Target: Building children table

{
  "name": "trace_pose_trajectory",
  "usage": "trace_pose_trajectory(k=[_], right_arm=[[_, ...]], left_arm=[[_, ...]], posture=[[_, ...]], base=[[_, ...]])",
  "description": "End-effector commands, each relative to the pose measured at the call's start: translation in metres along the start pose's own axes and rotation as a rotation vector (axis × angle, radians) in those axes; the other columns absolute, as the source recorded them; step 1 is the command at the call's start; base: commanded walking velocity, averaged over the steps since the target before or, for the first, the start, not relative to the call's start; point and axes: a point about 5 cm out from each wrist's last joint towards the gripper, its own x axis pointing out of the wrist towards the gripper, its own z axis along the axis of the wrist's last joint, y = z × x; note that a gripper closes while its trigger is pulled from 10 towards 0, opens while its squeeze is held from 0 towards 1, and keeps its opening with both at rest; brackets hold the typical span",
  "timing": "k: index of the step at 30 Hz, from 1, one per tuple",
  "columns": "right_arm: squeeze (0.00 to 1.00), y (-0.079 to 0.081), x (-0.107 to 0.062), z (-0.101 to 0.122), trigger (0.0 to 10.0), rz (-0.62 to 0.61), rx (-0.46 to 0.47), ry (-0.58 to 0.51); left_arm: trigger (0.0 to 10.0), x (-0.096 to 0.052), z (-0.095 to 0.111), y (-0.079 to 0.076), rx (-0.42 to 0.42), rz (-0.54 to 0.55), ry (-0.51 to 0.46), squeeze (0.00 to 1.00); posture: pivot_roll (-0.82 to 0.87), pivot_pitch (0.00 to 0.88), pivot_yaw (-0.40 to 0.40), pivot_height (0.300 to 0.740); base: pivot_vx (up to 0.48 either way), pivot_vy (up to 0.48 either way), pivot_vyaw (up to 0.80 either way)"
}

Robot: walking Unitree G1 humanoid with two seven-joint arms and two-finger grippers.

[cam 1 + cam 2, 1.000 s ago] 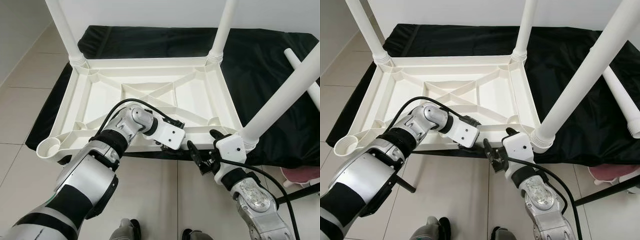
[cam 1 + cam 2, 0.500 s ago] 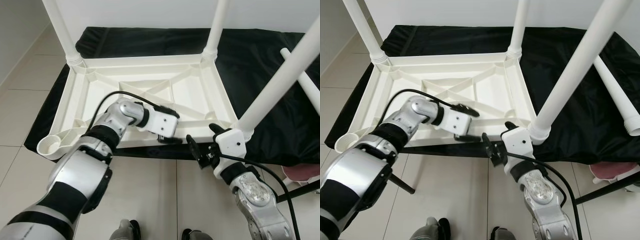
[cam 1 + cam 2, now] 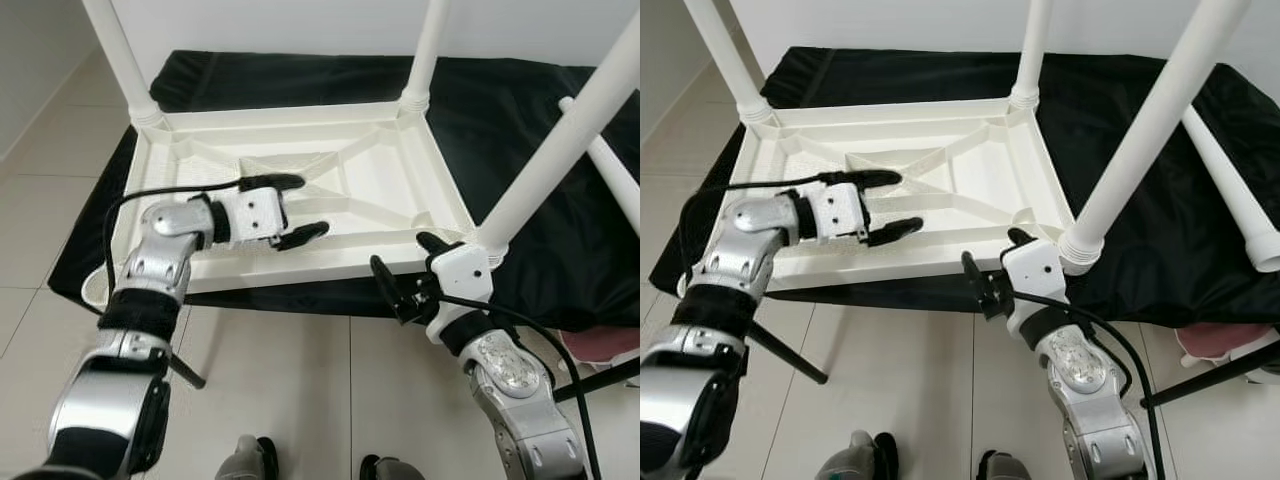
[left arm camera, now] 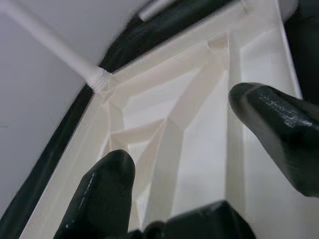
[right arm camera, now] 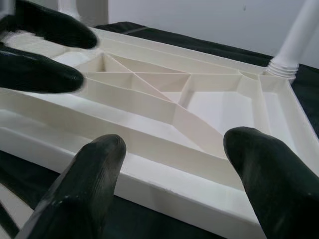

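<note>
Left gripper [image 3: 288,209] has swung out, spread over tabletop [image 3: 385,190].

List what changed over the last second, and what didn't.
The left gripper left the tabletop's near rim, swung to the robot's left and now hovers open over the ribbed underside. The right gripper stays open at the near rim beside the near-right leg. The tabletop and its three fitted legs have shifted slightly; the loose leg lies unchanged.

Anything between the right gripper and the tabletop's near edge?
Nothing. In the right wrist view, the right gripper has open fingers facing the tabletop's near rim, with just black cloth below.
</note>
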Motion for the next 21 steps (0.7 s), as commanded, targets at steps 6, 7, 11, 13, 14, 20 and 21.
trace_pose_trajectory(k=[6, 7, 11, 13, 14, 20, 21], right_arm=[[0.00, -0.011, 0.006, -0.009, 10.0, -0.156, 0.050, -0.001], [0.00, -0.011, 0.006, -0.009, 10.0, -0.156, 0.050, -0.001], [0.00, -0.011, 0.013, -0.006, 10.0, -0.184, 0.057, -0.028], [0.00, -0.010, 0.016, -0.005, 10.0, -0.183, 0.054, -0.037], [0.00, -0.009, 0.018, -0.004, 10.0, -0.181, 0.054, -0.044], [0.00, -0.001, 0.025, -0.001, 10.0, -0.158, 0.071, -0.069], [0.00, 0.001, 0.027, 0.000, 10.0, -0.157, 0.075, -0.074]], left_arm=[[10.0, -0.028, -0.003, -0.011, -0.234, 0.714, -0.043, 0.00], [10.0, -0.028, -0.003, -0.011, -0.234, 0.714, -0.043, 0.00], [10.0, -0.032, 0.006, -0.022, -0.176, 0.782, -0.069, 0.00], [10.0, -0.034, 0.010, -0.025, -0.166, 0.808, -0.083, 0.00], [10.0, -0.037, 0.013, -0.027, -0.144, 0.830, -0.095, 0.00], [10.0, -0.054, 0.006, -0.037, -0.122, 0.932, 0.006, 0.00], [10.0, -0.056, 0.004, -0.040, -0.144, 0.941, 0.027, 0.00]], posture=[[-0.02, 0.114, -0.017, 0.740], [-0.02, 0.114, -0.017, 0.740], [-0.02, 0.103, -0.023, 0.740], [-0.02, 0.099, -0.026, 0.740], [-0.02, 0.098, -0.027, 0.740], [-0.02, 0.090, -0.030, 0.740], [-0.02, 0.089, -0.031, 0.740]], base=[[0.000, 0.000, 0.00], [0.000, 0.000, 0.00], [0.000, 0.000, 0.00], [0.000, 0.000, 0.00], [0.000, 0.000, 0.00], [0.000, 0.000, 0.00], [0.000, 0.000, 0.00]])
